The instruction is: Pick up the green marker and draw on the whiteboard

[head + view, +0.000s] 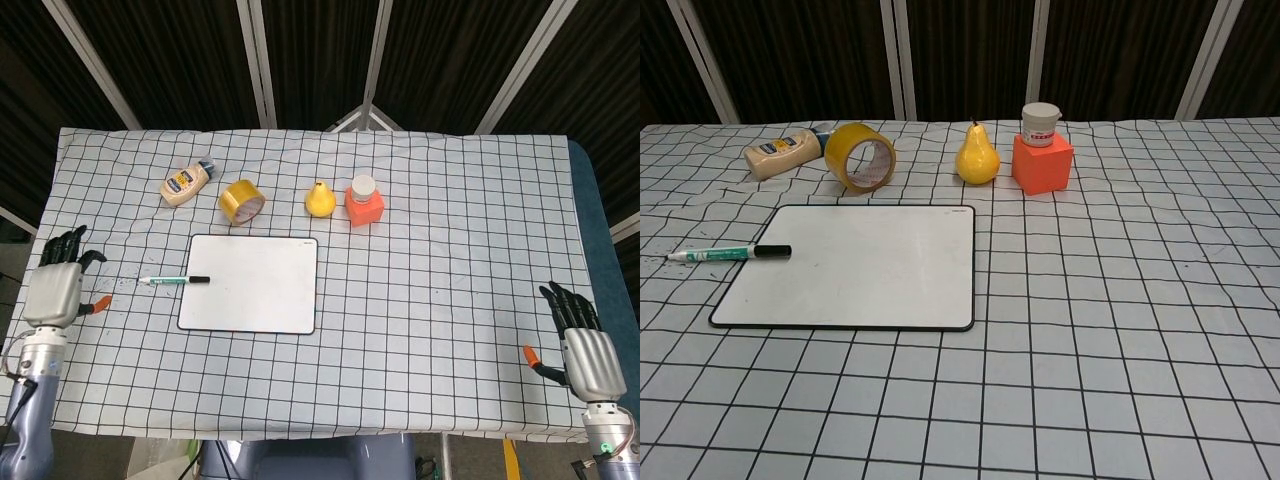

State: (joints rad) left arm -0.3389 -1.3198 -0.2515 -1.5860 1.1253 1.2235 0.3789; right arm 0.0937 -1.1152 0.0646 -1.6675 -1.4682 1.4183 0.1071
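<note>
The green marker (173, 280) (728, 253) lies flat with its black cap resting on the left edge of the whiteboard (250, 283) (854, 264). The board is blank. My left hand (60, 290) hovers over the cloth left of the marker, open and empty, a few squares away from its tip. My right hand (584, 352) hangs open at the table's right front corner, far from the board. Neither hand shows in the chest view.
Behind the board stand a mayonnaise bottle (186, 182), a yellow tape roll (241, 201), a yellow pear (319, 199) and an orange box with a white jar (364, 203) on it. A checked cloth (440, 260) covers the table.
</note>
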